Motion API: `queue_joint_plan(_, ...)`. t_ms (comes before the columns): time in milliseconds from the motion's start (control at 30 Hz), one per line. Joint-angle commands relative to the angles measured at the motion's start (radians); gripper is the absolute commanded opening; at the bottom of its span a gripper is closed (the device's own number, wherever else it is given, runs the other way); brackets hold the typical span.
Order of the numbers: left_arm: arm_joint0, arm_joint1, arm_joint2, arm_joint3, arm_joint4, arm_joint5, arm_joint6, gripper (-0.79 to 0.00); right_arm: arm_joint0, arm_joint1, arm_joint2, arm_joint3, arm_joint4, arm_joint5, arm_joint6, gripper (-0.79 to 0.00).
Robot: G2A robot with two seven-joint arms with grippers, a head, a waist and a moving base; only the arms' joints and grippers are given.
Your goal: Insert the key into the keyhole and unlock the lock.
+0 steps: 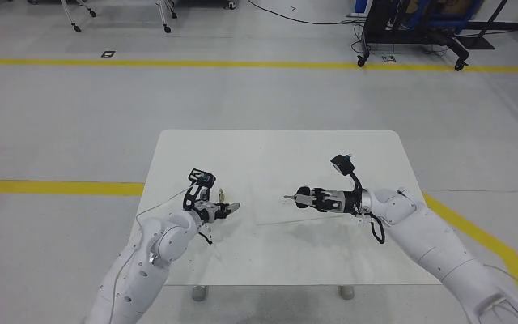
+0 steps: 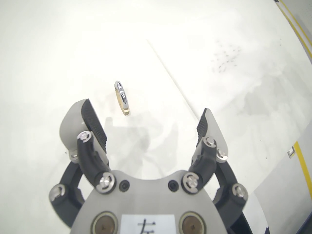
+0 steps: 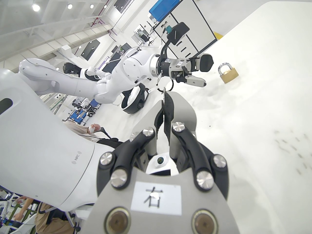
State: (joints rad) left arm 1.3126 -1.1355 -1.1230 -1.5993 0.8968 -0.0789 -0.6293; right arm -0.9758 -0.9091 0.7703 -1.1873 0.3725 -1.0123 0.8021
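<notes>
A small brass padlock [image 2: 122,97] with a silver shackle stands on its edge on the white table [image 1: 275,154]. My left gripper [image 2: 146,109] is open just short of it, with the padlock ahead of one finger and nothing between the pads. In the top view the padlock [image 1: 220,194] is right beside the left gripper [image 1: 226,208]. My right gripper [image 3: 166,99] is shut on a thin key [image 3: 164,90], whose tip pokes out past the fingertips. It hovers over the table's middle [image 1: 296,198] and points toward the padlock [image 3: 229,74] and the left gripper [image 3: 198,73].
Bare tabletop separates the two grippers. Faint dark smudges [image 2: 226,57] mark the surface off to one side. The table's near edge [image 1: 267,283] runs close below both arms.
</notes>
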Motion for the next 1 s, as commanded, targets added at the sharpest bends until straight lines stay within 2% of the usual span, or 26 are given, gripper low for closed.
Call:
queue_joint_plan(0,-0.027,-0.004,0.018,0.023,0.018,0.004,-0.014,-0.425,0.0,0.0,0.0,0.0,0.0,0.0,0.0,-0.785)
queue_joint_plan(67,-0.043,-0.007,0.029,0.031,0.031,0.018,-0.024,-0.459,0.0,0.0,0.0,0.0,0.0,0.0,0.0,-0.785)
queue_joint_plan(300,-0.079,-0.018,0.08,0.043,0.15,0.107,-0.071,-0.486,0.0,0.0,0.0,0.0,0.0,0.0,0.0,-0.785)
queue_joint_plan(400,-0.083,-0.023,0.086,0.051,0.143,0.114,-0.067,-0.542,0.0,0.0,0.0,0.0,0.0,0.0,0.0,-0.785)
queue_joint_plan(433,-0.084,-0.023,0.085,0.054,0.137,0.112,-0.063,-0.582,0.0,0.0,0.0,0.0,0.0,0.0,0.0,-0.785)
queue_joint_plan(467,-0.084,-0.024,0.084,0.057,0.137,0.11,-0.064,-0.717,0.0,0.0,0.0,0.0,0.0,0.0,0.0,-0.785)
queue_joint_plan(500,-0.084,-0.024,0.084,0.059,0.148,0.115,-0.066,-0.785,0.0,0.0,0.0,0.0,0.0,0.0,0.0,-0.785)
queue_joint_plan(733,-0.079,-0.028,0.106,0.055,0.234,0.157,-0.086,-0.785,0.0,0.0,0.0,0.0,0.0,0.0,0.0,-0.785)
queue_joint_plan(867,-0.066,-0.03,0.086,0.047,0.169,0.114,-0.045,-0.785,0.0,0.0,0.0,0.0,0.0,0.0,0.0,-0.785)
queue_joint_plan(967,-0.053,-0.027,0.064,0.037,0.115,0.046,-0.018,-0.785,0.0,0.0,0.0,0.0,0.0,0.0,0.0,-0.785)
